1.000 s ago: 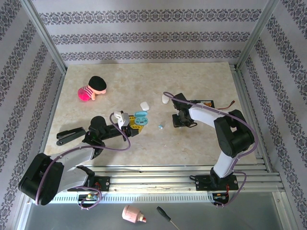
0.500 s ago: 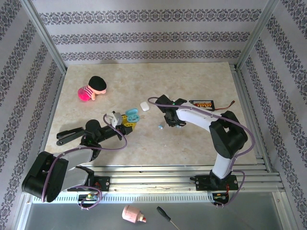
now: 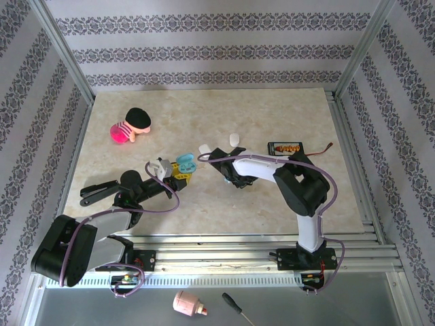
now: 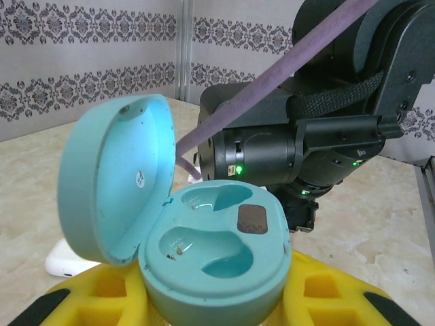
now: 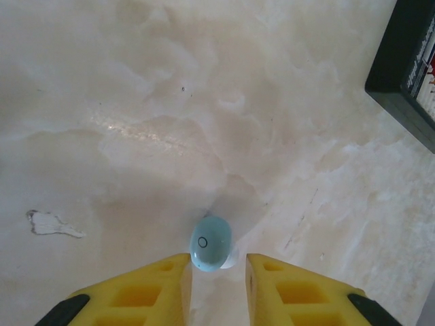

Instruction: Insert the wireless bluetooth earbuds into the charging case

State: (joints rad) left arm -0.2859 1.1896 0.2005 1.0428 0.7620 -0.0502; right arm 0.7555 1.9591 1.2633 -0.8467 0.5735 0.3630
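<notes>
**Left fingers** (image 4: 102,282): pressed against both sides of the base of the teal charging case (image 4: 214,261). They hold it a little left of the middle of the counter (image 3: 224,109). The lid is hinged open and stands upright. Both moulded wells face up and are exposed.

**Right fingers** (image 5: 180,272): pointed down at the counter and narrowly spread, pinching nothing. One pale blue earbud (image 5: 209,243) lies on the counter at their tips, partly within the gap. One fingertip is at or against it; the other stands apart from it. In the top view the right arm (image 3: 262,163) reaches to a spot near the counter's middle, just to the right-edge side of the held case.

**Other items:** two small white cases (image 3: 234,139) (image 3: 204,147) lie just beyond, toward the far edge. A black device (image 3: 285,147) lies nearer the right edge. A plush toy (image 3: 131,125) sits toward the far left corner.
</notes>
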